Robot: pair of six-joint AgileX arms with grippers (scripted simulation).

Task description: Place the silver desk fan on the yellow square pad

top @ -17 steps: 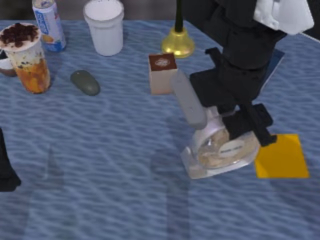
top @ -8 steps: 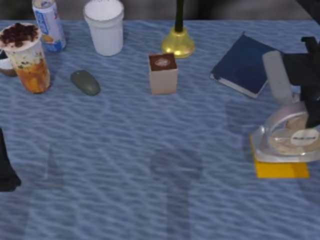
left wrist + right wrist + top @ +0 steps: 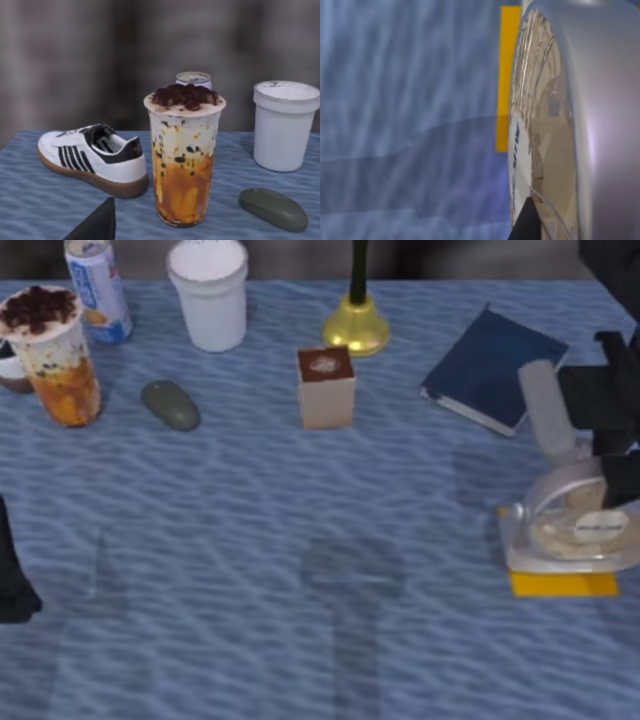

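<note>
The silver desk fan [image 3: 570, 530] lies tilted at the table's right edge, its base over the yellow square pad [image 3: 560, 584]. Only a thin strip of the pad shows below it. My right gripper [image 3: 618, 485] reaches in from the right and is shut on the fan's ring. In the right wrist view the fan [image 3: 570, 125] fills the right part of the picture, with one dark fingertip [image 3: 525, 222] against its face and the pad [image 3: 509, 75] beside it. My left gripper [image 3: 12, 590] is parked open at the left edge, nothing held.
A dark blue book [image 3: 492, 368] lies just behind the fan. Further left stand a gold bell [image 3: 356, 325], a brown-topped box [image 3: 326, 388], a white cup [image 3: 210, 295], a can [image 3: 97, 285], a boba tea cup [image 3: 55, 355] and a grey mouse [image 3: 170, 405]. A white sneaker [image 3: 92, 157] sits at far left.
My right gripper carried the fan from the table's middle to the right, over the yellow pad, then lowered it so less of the pad shows. The left arm stayed still.
</note>
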